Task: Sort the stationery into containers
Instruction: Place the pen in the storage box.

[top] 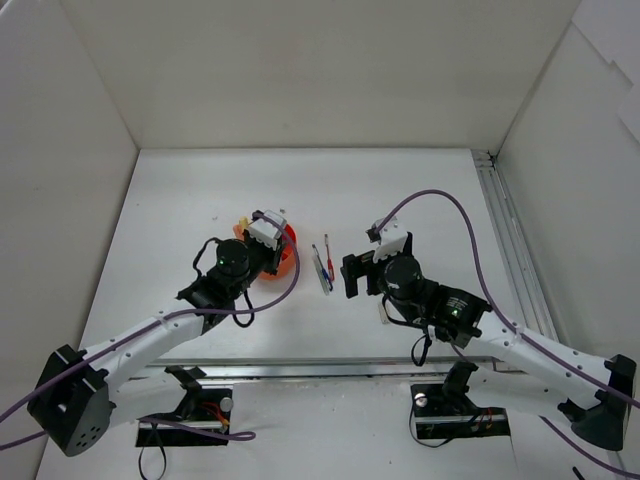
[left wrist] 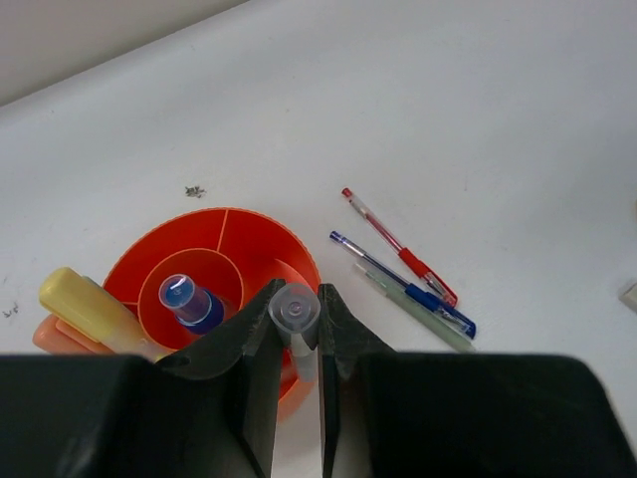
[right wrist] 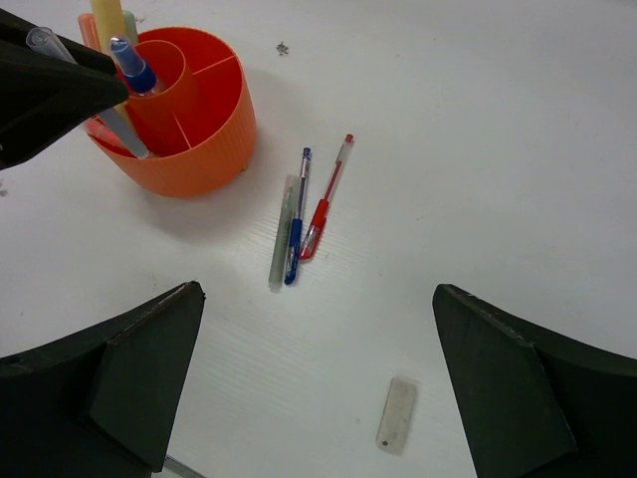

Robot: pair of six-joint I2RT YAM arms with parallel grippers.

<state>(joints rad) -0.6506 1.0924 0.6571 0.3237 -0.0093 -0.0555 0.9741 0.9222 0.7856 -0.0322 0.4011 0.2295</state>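
Note:
The orange-red bowl [left wrist: 261,232] holds a yellow marker [left wrist: 85,304], an orange marker [left wrist: 52,336] and a blue-white marker [left wrist: 189,299] in its centre cup. My left gripper [left wrist: 296,301] is shut on a grey pen with a clear cap [left wrist: 295,311], held upright over the bowl's near rim; its lower end reaches into the bowl [right wrist: 199,129]. A red pen [right wrist: 326,199], a blue pen [right wrist: 297,219] and a grey pen [right wrist: 284,231] lie side by side on the table right of the bowl. My right gripper [right wrist: 318,294] is open and empty above the table near them.
A beige eraser block [right wrist: 397,414] lies flat on the table below my right gripper. White walls enclose the table on three sides, and a metal rail [top: 510,250] runs along the right edge. Small dark specks [left wrist: 195,191] lie beyond the bowl.

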